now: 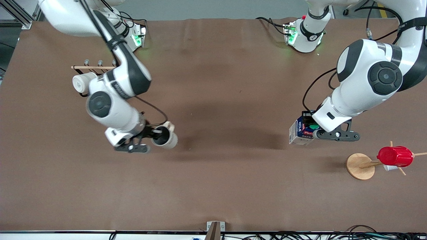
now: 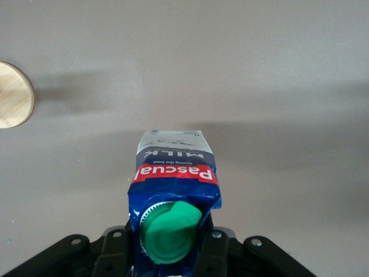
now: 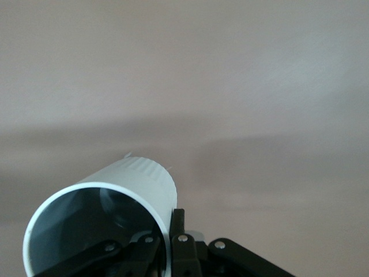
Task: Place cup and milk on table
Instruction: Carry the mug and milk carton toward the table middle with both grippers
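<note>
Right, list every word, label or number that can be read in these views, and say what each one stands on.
"MILK": blue side panel of the small dark-blue carton with the green cap, held in the left gripper.
"Pascual": red band on the same carton.
Small line under "MILK": too small to read.
Lettering on the right arm's dark link: too blurred to read.
Cream-beige mug in the right gripper: no lettering shows.

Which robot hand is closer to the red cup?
Left. The left gripper, shut on the milk, is beside the red cup; the right gripper holds another cup, far from the red one.
</note>
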Action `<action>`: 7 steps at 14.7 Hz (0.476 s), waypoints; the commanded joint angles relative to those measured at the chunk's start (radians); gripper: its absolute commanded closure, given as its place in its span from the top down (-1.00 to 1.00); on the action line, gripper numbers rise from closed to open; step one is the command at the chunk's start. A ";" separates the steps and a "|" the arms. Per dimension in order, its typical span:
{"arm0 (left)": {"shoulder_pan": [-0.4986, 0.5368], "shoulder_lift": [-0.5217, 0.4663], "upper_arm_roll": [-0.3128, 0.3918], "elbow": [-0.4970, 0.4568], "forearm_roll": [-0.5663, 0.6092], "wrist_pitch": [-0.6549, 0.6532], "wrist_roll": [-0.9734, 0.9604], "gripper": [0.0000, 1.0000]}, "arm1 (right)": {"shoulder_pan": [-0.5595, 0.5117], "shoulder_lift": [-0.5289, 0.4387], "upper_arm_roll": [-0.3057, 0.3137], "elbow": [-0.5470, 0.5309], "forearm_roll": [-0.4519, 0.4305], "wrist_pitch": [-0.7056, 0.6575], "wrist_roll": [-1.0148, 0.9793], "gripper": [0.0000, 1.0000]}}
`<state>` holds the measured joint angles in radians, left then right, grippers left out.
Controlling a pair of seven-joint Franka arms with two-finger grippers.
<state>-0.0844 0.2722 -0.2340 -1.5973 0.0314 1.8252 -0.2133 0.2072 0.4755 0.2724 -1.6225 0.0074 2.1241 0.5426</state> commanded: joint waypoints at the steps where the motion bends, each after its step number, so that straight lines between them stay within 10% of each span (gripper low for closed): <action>1: -0.037 0.010 -0.007 0.027 0.021 -0.030 -0.032 -0.18 | 0.104 0.072 0.001 0.053 -0.029 0.037 0.146 -0.98; 7: -0.090 0.047 -0.018 0.033 0.007 -0.023 -0.101 -0.18 | 0.254 0.204 0.001 0.118 -0.131 0.157 0.342 -0.97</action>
<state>-0.1526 0.2838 -0.2450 -1.5957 0.0314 1.8197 -0.2698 0.4526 0.6557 0.2755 -1.5527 -0.0873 2.2944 0.8513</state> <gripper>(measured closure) 0.586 0.960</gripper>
